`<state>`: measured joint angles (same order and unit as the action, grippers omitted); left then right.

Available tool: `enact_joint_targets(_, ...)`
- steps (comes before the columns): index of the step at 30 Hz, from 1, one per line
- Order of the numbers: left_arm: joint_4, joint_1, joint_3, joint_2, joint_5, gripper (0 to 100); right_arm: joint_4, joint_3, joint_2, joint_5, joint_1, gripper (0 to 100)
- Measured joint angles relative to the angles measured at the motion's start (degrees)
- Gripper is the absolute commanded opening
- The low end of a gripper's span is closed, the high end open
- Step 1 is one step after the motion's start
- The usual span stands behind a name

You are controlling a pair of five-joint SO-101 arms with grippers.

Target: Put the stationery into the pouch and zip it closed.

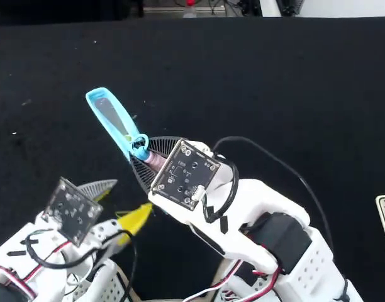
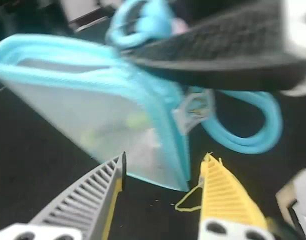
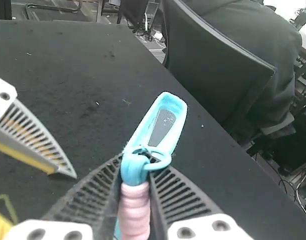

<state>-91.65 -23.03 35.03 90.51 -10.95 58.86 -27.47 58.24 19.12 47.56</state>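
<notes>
R gripper (image 1: 141, 153) (black ribbed fingers) is clamped on one end of the light-blue pouch (image 1: 111, 119), w/ a pink ribbed item (image 1: 156, 160) sitting between the fingers just behind the pouch end. The pouch sticks out from it over the black table (image 1: 274, 82), turned edge-on to the high cam; can't tell if the far end touches the tabletop. R wrist cam has the same grip: gripper (image 3: 138, 162) pinching pouch (image 3: 160, 122), pink item (image 3: 135, 210) in the gap. L gripper (image 1: 126, 198), one grey finger and one yellow, sits well above the table and near the held end, spread wide w/ nothing in it. From the L wrist cam its tips (image 2: 165, 157) straddle the pouch's lower corner w/o touching; the pouch's (image 2: 93, 110) translucent panel shows faint greenish shapes, too blurred to ID. A blue cord loop (image 2: 253, 130) hangs off the pouch corner.
</notes>
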Motion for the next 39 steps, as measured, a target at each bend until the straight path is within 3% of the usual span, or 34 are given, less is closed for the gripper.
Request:
enact_joint_targets(7, 9.1, -1.4, 9.8, 0.0, -0.4, 26, 2.9, 0.1, 0.1, 0.3, -1.1, 1.1)
enact_joint_targets(14, 19.3, 7.6, 21.3, 7.1, -0.5, 26, 4.0, 0.1, 0.1, 0.4, -5.1, 1.1)
enact_joint_targets(17, 19.4, 10.3, 23.0, 13.1, -0.7, 26, 4.0, 0.1, 0.1, 0.4, -5.5, 1.1)
enact_joint_targets(25, 20.0, 17.7, 23.0, 13.8, -0.7, 26, 4.0, 0.1, 0.1, 0.4, -5.5, 1.1)
enact_joint_targets(31, 19.3, 18.3, 22.2, 13.8, -0.7, 26, 4.0, 0.1, 0.1, 0.4, -5.5, 1.1)
enact_joint_targets(39, 11.0, 18.5, 9.9, 13.8, -0.7, 26, 4.0, 0.1, 0.1, 0.4, -5.4, 1.1)
